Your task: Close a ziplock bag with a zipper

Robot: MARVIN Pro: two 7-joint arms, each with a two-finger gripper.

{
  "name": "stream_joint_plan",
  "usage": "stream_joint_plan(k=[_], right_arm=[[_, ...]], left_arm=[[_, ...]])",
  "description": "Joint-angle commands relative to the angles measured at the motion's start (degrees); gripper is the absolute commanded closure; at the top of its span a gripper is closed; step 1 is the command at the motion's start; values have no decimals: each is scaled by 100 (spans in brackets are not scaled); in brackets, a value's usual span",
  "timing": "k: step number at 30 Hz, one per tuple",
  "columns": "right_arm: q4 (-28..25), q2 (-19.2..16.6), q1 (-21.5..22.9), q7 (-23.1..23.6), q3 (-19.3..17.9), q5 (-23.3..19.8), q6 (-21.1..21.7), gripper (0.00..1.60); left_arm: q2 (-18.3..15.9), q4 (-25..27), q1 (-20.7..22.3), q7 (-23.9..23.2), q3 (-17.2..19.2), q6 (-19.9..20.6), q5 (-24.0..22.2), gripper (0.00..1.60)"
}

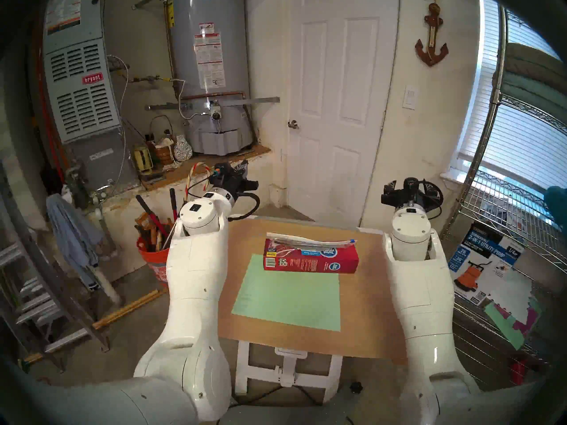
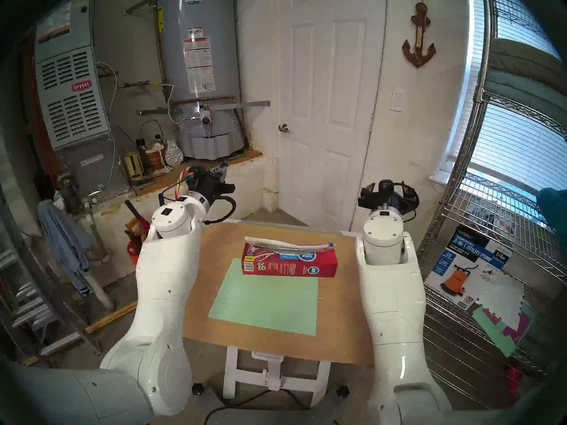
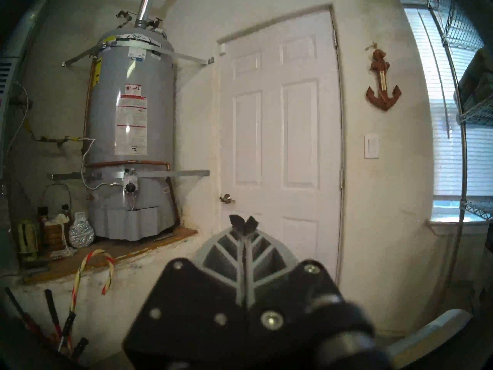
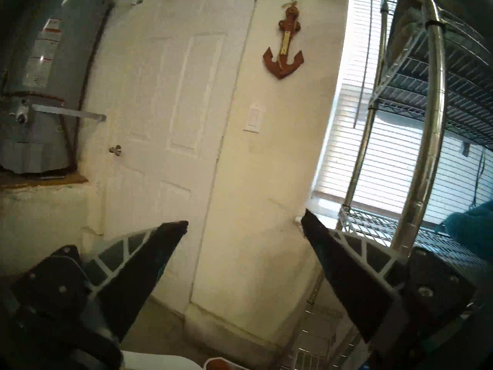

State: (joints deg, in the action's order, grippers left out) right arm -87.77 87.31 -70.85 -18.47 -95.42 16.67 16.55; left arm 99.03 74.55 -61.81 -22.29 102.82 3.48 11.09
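Hovering level beyond the surface (image 1: 245, 292), the clenched left tool (image 3: 244, 222) and spread right tool (image 4: 244, 225) should descend: one pinning the ziplock bag (image 1: 302, 241), one pinching its zipper (image 1: 352, 240).

Count of items, tabletop and rig

Table (image 1: 365, 332): one; on it one green sheet (image 1: 288, 295), one red box (image 1: 310, 260), one ziplock bag (image 1: 306, 241) lying on the box, one blue zipper (image 1: 352, 240) at the bag's right end. Arms: two, each with one gripper: left gripper (image 3: 244, 224) with fingertips together, right gripper (image 4: 244, 225) with two fingers spread apart.
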Motion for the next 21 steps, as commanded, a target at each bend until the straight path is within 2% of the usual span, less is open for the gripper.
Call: stream_joint_plan(k=[1, 3, 4, 5, 6, 7, 16, 21], right_arm=[[140, 291, 330, -695, 49, 238, -306, 0], [234, 334, 381, -852, 33, 237, -365, 0], [273, 337, 398, -926, 41, 265, -402, 0], [315, 348, 415, -1003, 51, 287, -443, 0], [349, 383, 439, -1041, 33, 253, -443, 0], [374, 360, 445, -1144, 76, 347, -485, 0], [657, 418, 574, -1587, 102, 454, -762, 0], [747, 427, 613, -1708, 110, 484, -867, 0]], left_arm=[[158, 671, -306, 312, -106, 248, 281, 160], [178, 791, -352, 338, -162, 290, 349, 144], [211, 871, -398, 426, -182, 297, 413, 118], [182, 907, -434, 441, -233, 249, 490, 102], [215, 1028, -498, 480, -244, 352, 524, 6], [208, 1111, -543, 519, -282, 412, 553, 0], [45, 1749, -882, 827, -661, 1071, 586, 0], [6, 1928, -972, 968, -774, 1338, 550, 0]])
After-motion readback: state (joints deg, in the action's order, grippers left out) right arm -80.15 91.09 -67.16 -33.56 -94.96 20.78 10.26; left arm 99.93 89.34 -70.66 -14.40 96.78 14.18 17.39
